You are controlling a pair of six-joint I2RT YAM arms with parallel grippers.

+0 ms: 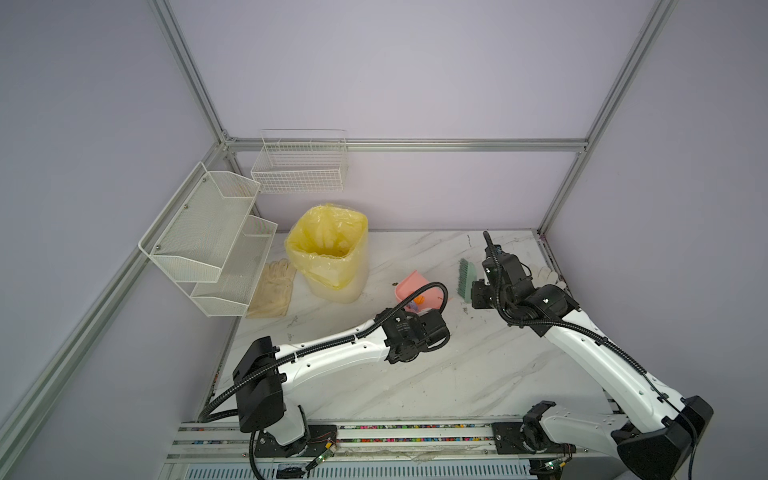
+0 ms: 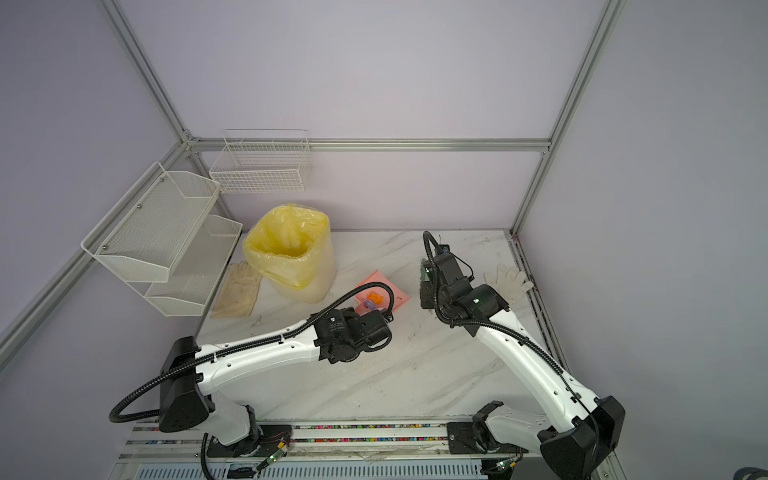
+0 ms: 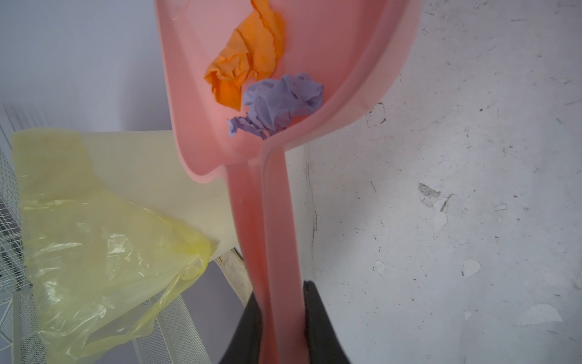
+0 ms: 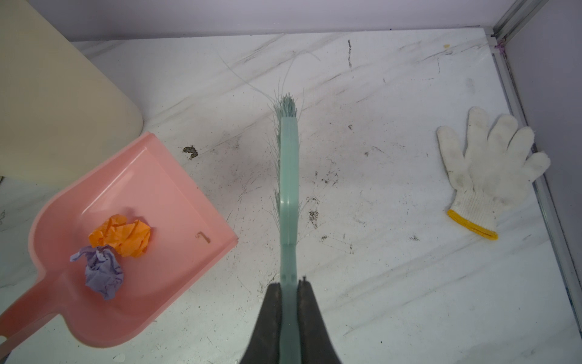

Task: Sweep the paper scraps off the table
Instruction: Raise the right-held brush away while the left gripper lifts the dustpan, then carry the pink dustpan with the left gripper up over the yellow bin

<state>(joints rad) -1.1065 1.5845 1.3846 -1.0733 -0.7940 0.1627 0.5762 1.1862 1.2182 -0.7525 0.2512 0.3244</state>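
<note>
left pincer (image 3: 280,302) — pinching the pink dustpan (image 3: 346,63) by its handle, one finger on either side. right pincer (image 4: 289,283) pressed together on the handle of the green brush (image 4: 289,189), whose bristles show on the side facing the dustpan. the paper scraps (image 4: 121,234) are two wads, one orange and one pale purple, touching each other. both lie inside the dustpan towards its handle end (the purple one nearer the handle). in both top views the dustpan is just left of the brush, not touching it. cannot tell whether its lip touches the tabletop (image 4: 393,283). beyond the dustpan — a cream bin (image 1: 332,286) with a yellow liner (image 1: 328,232). a white glove (image 4: 488,170) with a yellow cuff lies flat near the tabletop's right edge. a second glove (image 1: 274,286) lies between the bin and the white mesh shelves (image 1: 208,232).
</note>
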